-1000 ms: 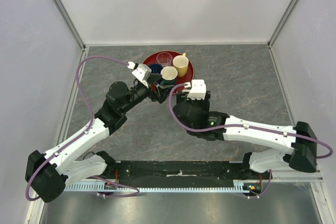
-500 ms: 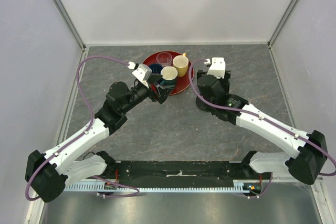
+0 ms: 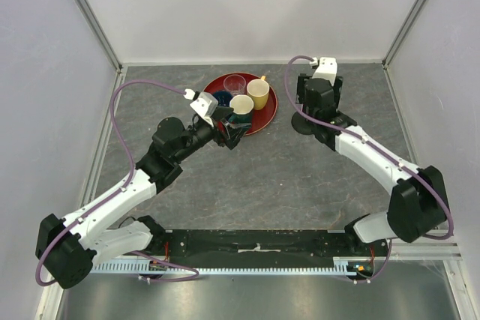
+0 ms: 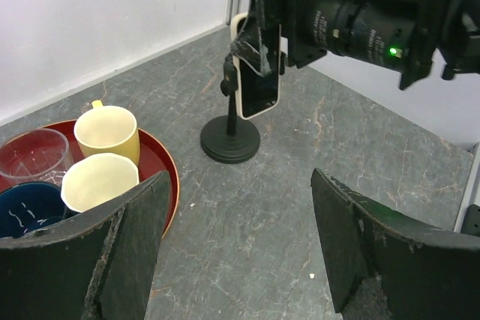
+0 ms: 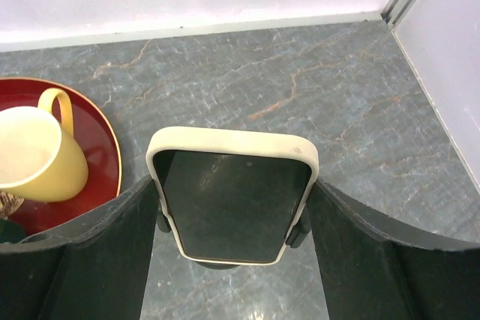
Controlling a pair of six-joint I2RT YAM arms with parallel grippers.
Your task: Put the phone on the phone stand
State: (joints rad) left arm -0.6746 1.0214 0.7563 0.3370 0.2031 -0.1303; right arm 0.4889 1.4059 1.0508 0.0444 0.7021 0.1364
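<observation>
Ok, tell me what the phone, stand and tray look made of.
Phone: cream matte case, likely silicone or plastic; glossy dark screen, likely glass. Stand: matte black, metal or plastic, unclear. Tray: smooth red, slight sheen, plastic or lacquer.

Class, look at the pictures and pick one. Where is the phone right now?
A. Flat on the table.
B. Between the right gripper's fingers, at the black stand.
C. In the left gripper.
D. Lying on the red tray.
B: the right gripper holds the phone upright between its fingers at the top of the phone stand, while the left gripper is open and empty.
</observation>
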